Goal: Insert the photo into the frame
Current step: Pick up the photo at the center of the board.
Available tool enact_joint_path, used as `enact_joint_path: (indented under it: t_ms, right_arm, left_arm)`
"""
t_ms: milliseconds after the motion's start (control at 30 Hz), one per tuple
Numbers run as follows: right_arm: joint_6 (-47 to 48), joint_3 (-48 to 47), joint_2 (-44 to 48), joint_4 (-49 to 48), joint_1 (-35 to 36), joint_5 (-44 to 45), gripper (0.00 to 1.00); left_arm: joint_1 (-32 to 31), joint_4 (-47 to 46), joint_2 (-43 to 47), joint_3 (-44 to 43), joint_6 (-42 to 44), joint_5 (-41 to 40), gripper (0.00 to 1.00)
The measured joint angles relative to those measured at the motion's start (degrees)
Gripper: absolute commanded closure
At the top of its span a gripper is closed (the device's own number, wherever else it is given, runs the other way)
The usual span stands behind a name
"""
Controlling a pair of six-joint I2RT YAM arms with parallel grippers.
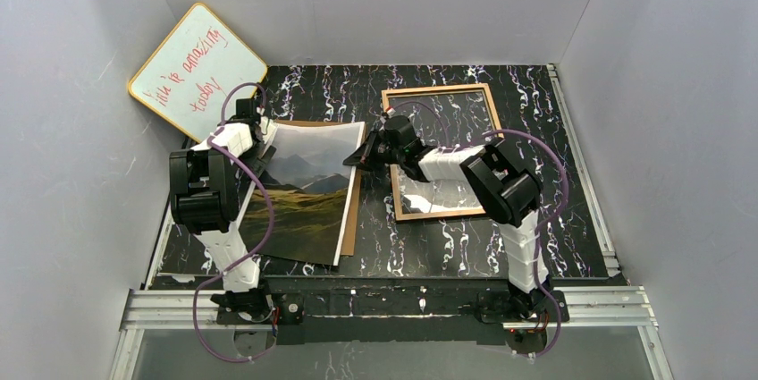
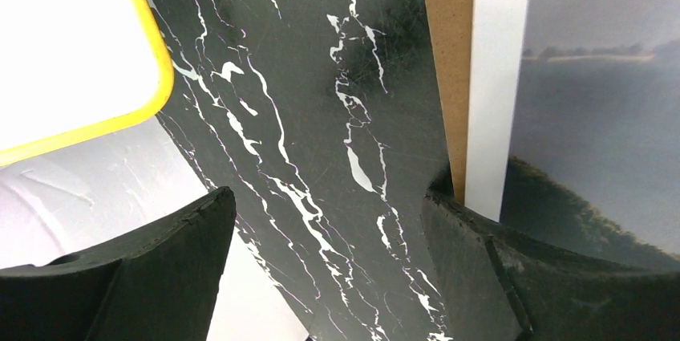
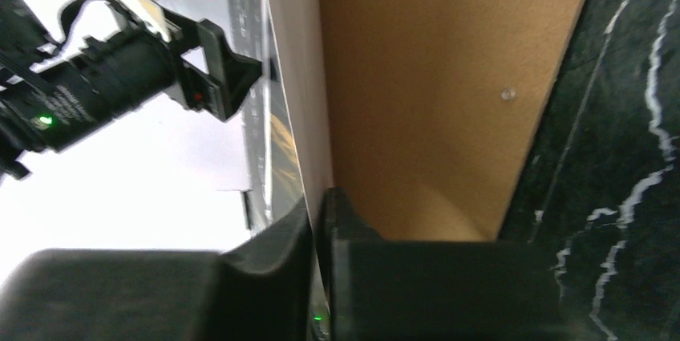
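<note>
A: Where's everything?
B: Photo (image 1: 308, 192) lies left of centre, frame (image 1: 438, 89) right of it. Right gripper (image 1: 362, 158) pinches the photo's right edge; left gripper (image 2: 329, 261) gapes wide.
A: Advice?
B: Lift slowly, avoid creasing.

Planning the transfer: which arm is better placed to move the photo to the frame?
Right: the right gripper is shut on the photo, and the frame lies on the right. The left gripper is open, holding nothing.

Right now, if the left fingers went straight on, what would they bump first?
Probably the black white-veined marble tabletop, which fills the gap between the open left fingers. One finger looks to sit over the edge of the brown hardboard panel and the paper mountain photo, so it may touch those first.
</note>
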State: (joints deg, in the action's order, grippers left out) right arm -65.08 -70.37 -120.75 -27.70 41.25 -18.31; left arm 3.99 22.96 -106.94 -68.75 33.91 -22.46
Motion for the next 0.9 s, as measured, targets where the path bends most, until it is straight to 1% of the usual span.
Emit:
enact_joint_path:
  t_ms: [133,200,267,367,433,500,567,700,767,833,900]
  right_arm:
    - [5.03,-1.31,4.0,6.67,-0.55,1.36,0.99]
    - [8.5,-4.44,7.48,11.91,-1.75,1.44,0.99]
    - [11.06,-7.5,10.99,15.21,-4.04,0.26,0.99]
    - [15.39,-13.33,17.11,20.87,-11.08,-3.3,0.99]
    - [19.82,-18.6,20.92,27.3,-17.49,-3.02,0.99]
    - [25.42,-23.43,24.7,33.88,-22.91,2.27,0.99]
    - [31.34,-25.59,29.81,39.58,-25.88,11.04,0.99]
    - [41.66,-26.29,41.18,47.23,-24.46,26.43,0.99]
    - [45.72,-27.5,45.07,49.24,-23.28,31.41,0.99]
    - [48.78,-29.53,46.45,50.58,-22.93,34.75,0.99]
    - [51.52,-32.59,45.33,52.0,-22.34,37.48,0.99]
  left_arm:
    - [0.17,1.88,-0.24,-1.42,-0.35,0.79,0.06]
    - [0.46,4.37,-0.5,-2.73,-0.96,2.45,0.04]
    - [0.5,6.75,-0.76,-4.11,-1.53,3.76,0.04]
    - [0.48,10.1,-0.79,-6.45,-2.34,5.92,0.03]
    - [0.42,11.21,-0.79,-7.63,-2.84,6.93,0.02]
    - [0.37,11.89,-0.76,-8.11,-3.21,7.72,0.02]
    - [0.37,12.5,-0.74,-8.13,-3.65,8.39,0.02]
    - [0.37,13.7,-0.74,-8.13,-4.52,9.33,0.02]
    - [0.37,14.05,-0.74,-8.15,-4.9,9.77,0.02]
    - [0.37,14.47,-0.72,-8.26,-5.22,9.99,0.02]
    - [0.37,14.86,-0.68,-8.41,-5.49,10.08,0.02]
